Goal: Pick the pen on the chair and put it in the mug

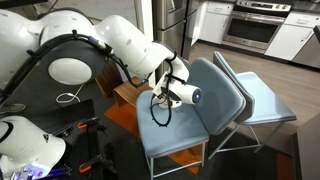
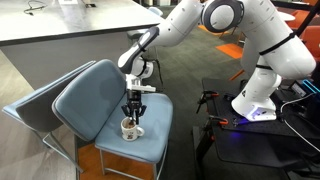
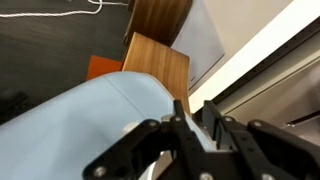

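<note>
The light blue chair [image 2: 100, 95] stands in both exterior views [image 1: 175, 140], and its seat fills the lower left of the wrist view [image 3: 70, 120]. The small white mug [image 2: 131, 128] stands on the seat. My gripper [image 2: 133, 112] is tilted well over just above the mug's mouth. In the wrist view the fingers [image 3: 191, 112] are drawn close together with only a narrow gap. The pen is too thin to make out clearly between them. In an exterior view the arm [image 1: 150, 60] hides the mug.
A paler grey-blue chair [image 2: 30, 105] stands close behind the blue one [image 1: 265, 100]. A brown wooden stool [image 3: 155, 60] stands beside the seat [image 1: 125, 95]. A counter [image 2: 60, 35] is behind. The robot's base and cables [image 2: 255, 105] are to the side.
</note>
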### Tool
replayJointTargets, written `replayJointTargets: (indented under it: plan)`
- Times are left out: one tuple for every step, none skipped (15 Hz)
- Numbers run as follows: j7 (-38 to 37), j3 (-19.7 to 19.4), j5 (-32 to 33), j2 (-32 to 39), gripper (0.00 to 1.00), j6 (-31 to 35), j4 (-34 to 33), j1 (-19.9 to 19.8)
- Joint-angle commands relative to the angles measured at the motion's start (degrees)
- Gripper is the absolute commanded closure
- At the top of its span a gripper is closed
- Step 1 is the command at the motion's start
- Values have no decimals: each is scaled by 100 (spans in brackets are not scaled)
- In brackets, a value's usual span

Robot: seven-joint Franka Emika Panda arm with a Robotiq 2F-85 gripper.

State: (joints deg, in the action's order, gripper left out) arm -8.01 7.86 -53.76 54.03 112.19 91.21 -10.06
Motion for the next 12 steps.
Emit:
replayJointTargets:
  plan:
    - [6, -171, -117, -5, 42, -26, -115, 217]
    - [-77, -249, -100, -148, 33, 337, 32, 392]
    - [-211, -331, -79, -263, 26, 728, 156, 573]
    - [-331, -372, -40, -329, 18, 1061, 226, 725]
    - [-426, -404, 1, -384, 9, 1374, 296, 874]
    - [-584, -440, 40, -448, 2, 1701, 378, 1050]
    - [-741, -475, 102, -509, 0, 2016, 467, 1219]
    - [-916, -507, 161, -573, 0, 2349, 569, 1391]
    - [-1139, -557, 260, -641, 0, 2640, 681, 1558]
    - [-1375, -616, 395, -714, 0, 2921, 809, 1725]
    - [-1652, -692, 563, -794, 0, 3167, 946, 1894]
    - [-1949, -784, 766, -876, 0, 3375, 1087, 2049]
